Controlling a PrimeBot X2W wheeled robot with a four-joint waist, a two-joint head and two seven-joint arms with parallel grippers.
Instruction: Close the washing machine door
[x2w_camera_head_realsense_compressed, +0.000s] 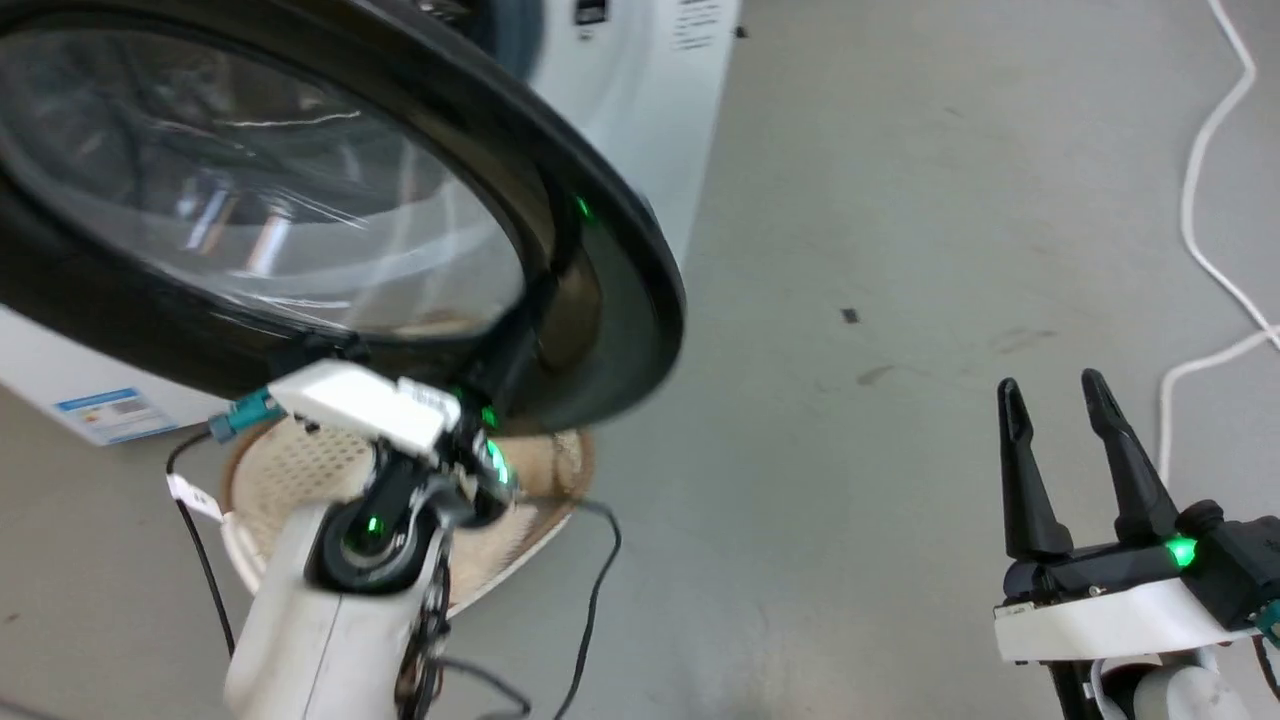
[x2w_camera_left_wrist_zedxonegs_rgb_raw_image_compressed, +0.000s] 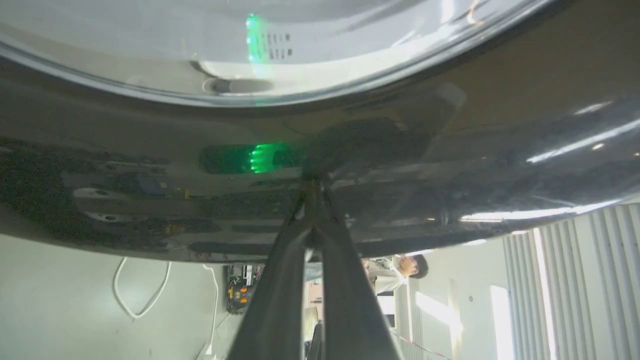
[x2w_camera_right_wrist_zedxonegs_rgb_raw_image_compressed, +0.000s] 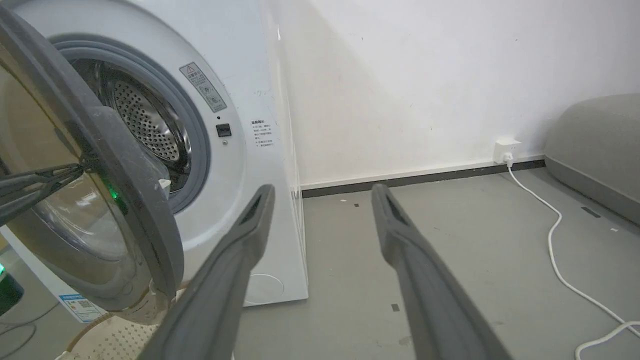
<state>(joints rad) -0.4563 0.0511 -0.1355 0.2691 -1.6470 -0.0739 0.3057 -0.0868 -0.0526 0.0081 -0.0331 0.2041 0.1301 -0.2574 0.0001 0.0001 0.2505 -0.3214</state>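
The washing machine door (x2w_camera_head_realsense_compressed: 610, 260), black-rimmed with a bulging glass window, stands ajar in front of the white washing machine (x2w_camera_right_wrist_zedxonegs_rgb_raw_image_compressed: 240, 100). The grey-gasketed steel drum (x2w_camera_right_wrist_zedxonegs_rgb_raw_image_compressed: 145, 125) shows behind it. My left gripper (x2w_camera_left_wrist_zedxonegs_rgb_raw_image_compressed: 312, 187) is shut with nothing in it, and its tips press on the door's glossy black rim (x2w_camera_left_wrist_zedxonegs_rgb_raw_image_compressed: 450, 150). In the right wrist view those left fingers (x2w_camera_right_wrist_zedxonegs_rgb_raw_image_compressed: 50, 179) rest against the door's outer face. My right gripper (x2w_camera_head_realsense_compressed: 1050, 390) is open, well to the right of the machine above the bare floor, and holds nothing.
A cream perforated basket (x2w_camera_head_realsense_compressed: 290, 470) lies on the floor under the door's lower edge. A white cable (x2w_camera_right_wrist_zedxonegs_rgb_raw_image_compressed: 555, 240) runs from a wall socket (x2w_camera_right_wrist_zedxonegs_rgb_raw_image_compressed: 506, 149) across the grey floor. A grey cushion (x2w_camera_right_wrist_zedxonegs_rgb_raw_image_compressed: 595, 145) sits far right. A person (x2w_camera_left_wrist_zedxonegs_rgb_raw_image_compressed: 395, 270) stands in the background.
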